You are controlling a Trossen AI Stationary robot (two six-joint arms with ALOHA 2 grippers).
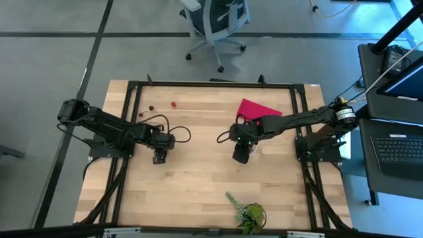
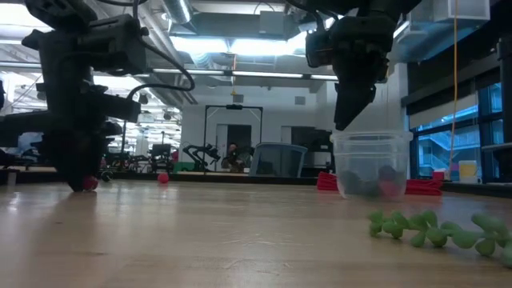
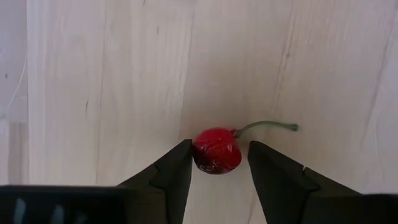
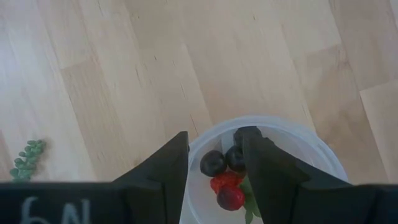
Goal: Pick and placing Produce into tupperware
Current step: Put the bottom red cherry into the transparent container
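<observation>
Glossy red cherry [image 3: 216, 150] with thin curved green stem.
</observation>
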